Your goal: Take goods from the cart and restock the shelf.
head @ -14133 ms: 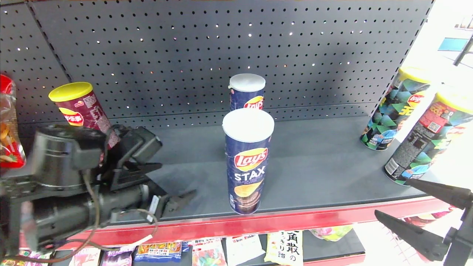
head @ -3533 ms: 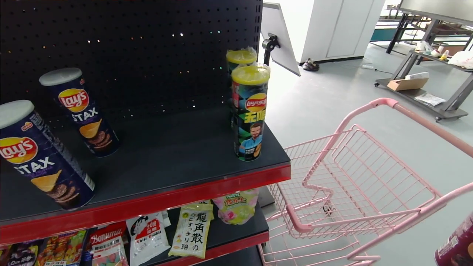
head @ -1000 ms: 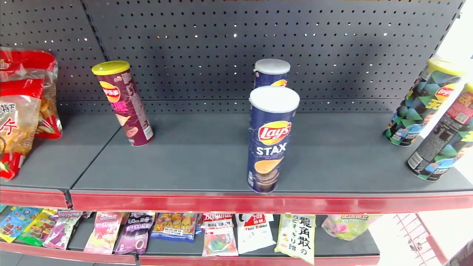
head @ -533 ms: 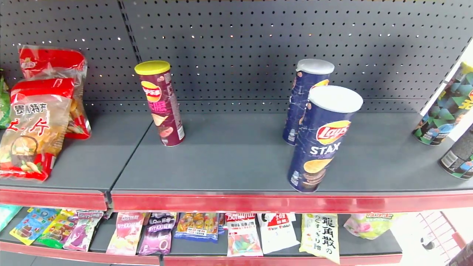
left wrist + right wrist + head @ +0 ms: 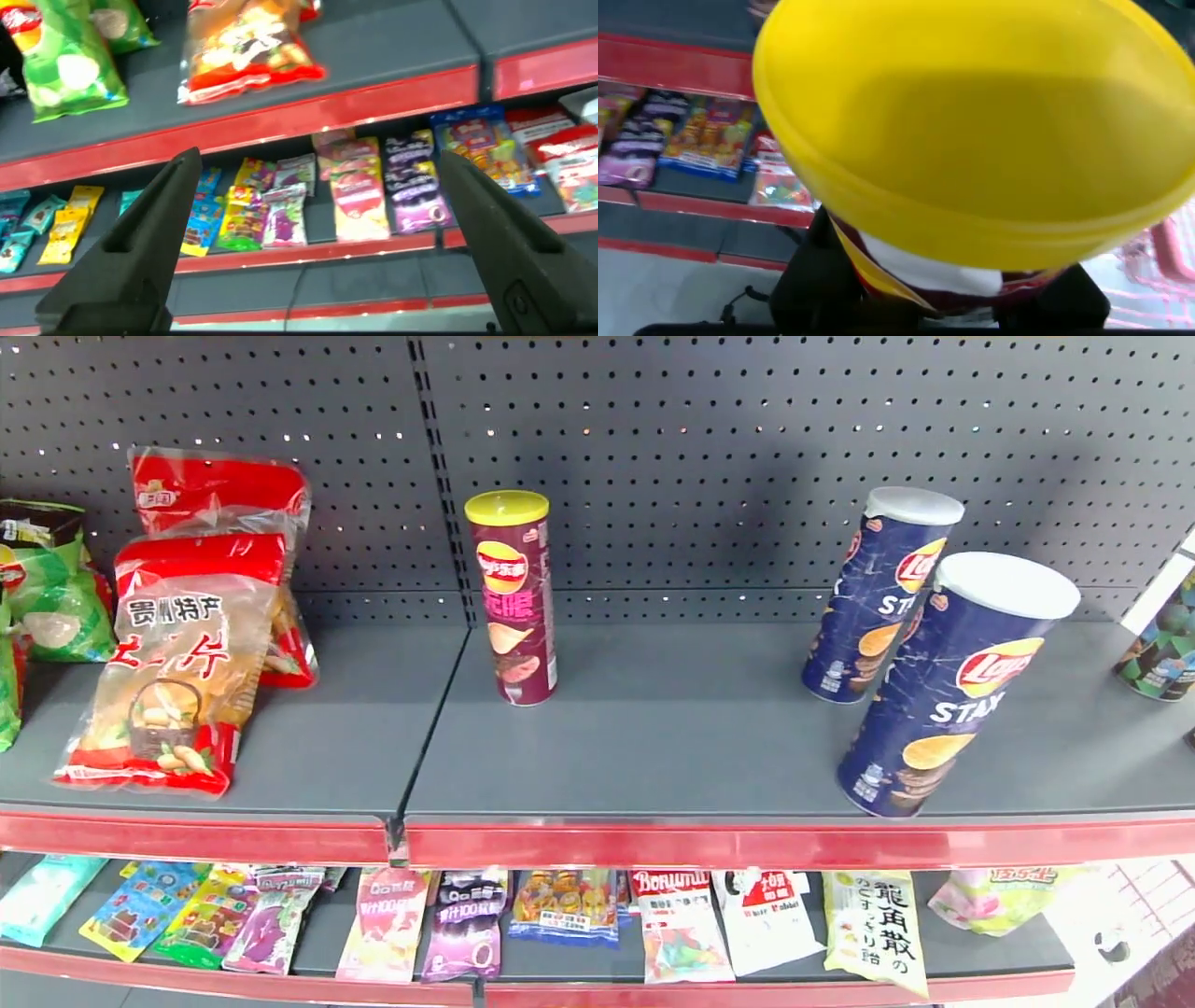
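Observation:
My right gripper (image 5: 938,285) is shut on a maroon chip can with a yellow lid (image 5: 971,121), held below the level of the red shelf edge (image 5: 673,67). A matching maroon can (image 5: 513,599) stands upright on the grey shelf (image 5: 672,737), left of centre near the back. Two blue cans stand to the right, one at the back (image 5: 882,597) and one near the front edge (image 5: 952,686). My left gripper (image 5: 318,252) is open and empty, facing the lower shelf of candy bags (image 5: 360,187).
Red snack bags (image 5: 177,663) and green bags (image 5: 51,597) fill the shelf's left section. A patterned can (image 5: 1158,653) stands at the far right. Bare shelf lies between the maroon can and the blue cans. A pegboard wall (image 5: 709,448) backs the shelf.
The head camera has turned left along the shelf, so the whole picture shifts right and the snack bags come into view. The cans on the shelf have not moved.

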Tool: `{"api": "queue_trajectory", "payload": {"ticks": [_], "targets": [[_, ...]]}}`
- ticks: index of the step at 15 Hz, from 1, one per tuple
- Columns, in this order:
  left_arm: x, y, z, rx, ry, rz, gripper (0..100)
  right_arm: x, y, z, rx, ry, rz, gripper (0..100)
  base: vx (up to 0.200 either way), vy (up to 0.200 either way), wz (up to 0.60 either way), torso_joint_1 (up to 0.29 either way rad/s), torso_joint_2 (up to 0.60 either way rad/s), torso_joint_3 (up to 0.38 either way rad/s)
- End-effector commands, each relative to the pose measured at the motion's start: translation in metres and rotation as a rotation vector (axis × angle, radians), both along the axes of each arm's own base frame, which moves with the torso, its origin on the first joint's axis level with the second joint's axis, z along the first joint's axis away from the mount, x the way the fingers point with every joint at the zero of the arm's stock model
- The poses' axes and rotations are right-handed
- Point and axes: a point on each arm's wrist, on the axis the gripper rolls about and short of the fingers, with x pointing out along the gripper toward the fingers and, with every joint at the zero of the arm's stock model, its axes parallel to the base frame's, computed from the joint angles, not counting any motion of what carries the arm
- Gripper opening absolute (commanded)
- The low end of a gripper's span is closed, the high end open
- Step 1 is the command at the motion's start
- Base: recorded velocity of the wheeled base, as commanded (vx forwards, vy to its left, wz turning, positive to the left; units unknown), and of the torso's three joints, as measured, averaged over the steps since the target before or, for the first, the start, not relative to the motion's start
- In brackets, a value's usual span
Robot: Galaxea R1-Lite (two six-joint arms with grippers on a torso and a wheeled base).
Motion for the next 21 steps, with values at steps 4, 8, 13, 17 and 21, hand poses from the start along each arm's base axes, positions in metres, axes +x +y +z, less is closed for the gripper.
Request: {"api": "queue_trajectory", "payload": {"ticks": [4,8,13,17,21], "targets": [[0.0015,-0.0004,-0.0025,0.002,0.012,-0.003,100,-0.0005,0.0016,0.0013,0.011,-0.02,0.07,0,0.0,0.2,0.0,0.001,0.01,0.002],[0.0013,-0.0003,-0.0026,-0.001,0.011,-0.001,100,-0.0025,0.0028,0.0015,0.009,-0.033,0.129,0,0.0,0.15,0.0,0.002,0.0,0.003],[0.0005,0.0,-0.0026,0.005,0.005,0.002,100,-0.001,0.0031,0.0063,0.009,-0.044,0.139,0,0.04,0.0,0.0,0.0,0.0,0.0],[0.001,-0.0002,-0.0025,0.007,0.008,0.0,100,-0.0006,0.0032,0.0067,0.011,-0.042,0.143,0,0.15,0.0,0.0,-0.009,0.0,0.008],[0.0014,-0.0004,-0.0016,0.037,0.009,-0.031,100,-0.0012,0.0034,0.005,0.017,-0.04,0.153,0,0.0,0.0,0.0,0.0,0.0,0.0]]}}
